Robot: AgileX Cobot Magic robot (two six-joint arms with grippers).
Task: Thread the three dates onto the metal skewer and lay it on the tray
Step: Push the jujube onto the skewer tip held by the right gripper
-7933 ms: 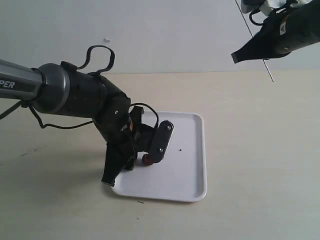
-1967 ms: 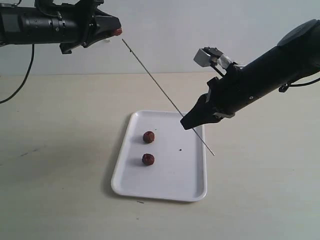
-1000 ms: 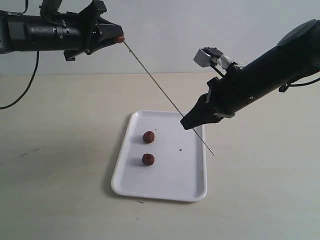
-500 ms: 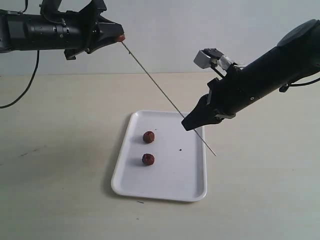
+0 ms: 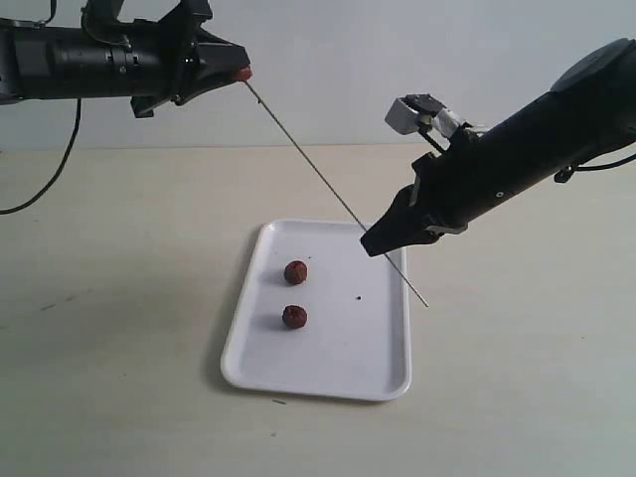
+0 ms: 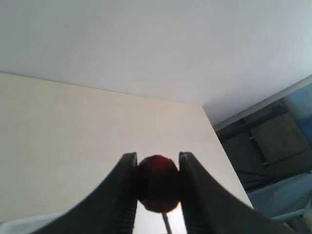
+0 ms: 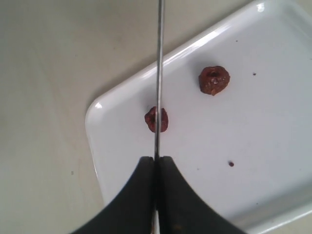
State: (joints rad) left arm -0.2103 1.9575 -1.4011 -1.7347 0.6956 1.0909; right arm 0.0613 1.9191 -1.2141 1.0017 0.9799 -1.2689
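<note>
The first date (image 5: pixel 241 74) is raised well above the table, at the upper tip of the skewer (image 5: pixel 308 159); you cannot tell whether it is pierced. Your left gripper (image 5: pixel 235 72) is partly closed, clamping it on both sides. Your right gripper (image 5: pixel 376 241) is fully closed on the rod near its lower end. Push straight along the rod's line, through the date's middle, since sideways force would likely flex the rod. The other two dates (image 5: pixel 295 271) lie on the tray (image 5: pixel 328 390).

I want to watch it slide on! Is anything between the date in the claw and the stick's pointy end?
Nothing visible is in the way. The left gripper holds the date right at the metal skewer's upper tip. The right gripper pinches the skewer lower down.
</note>
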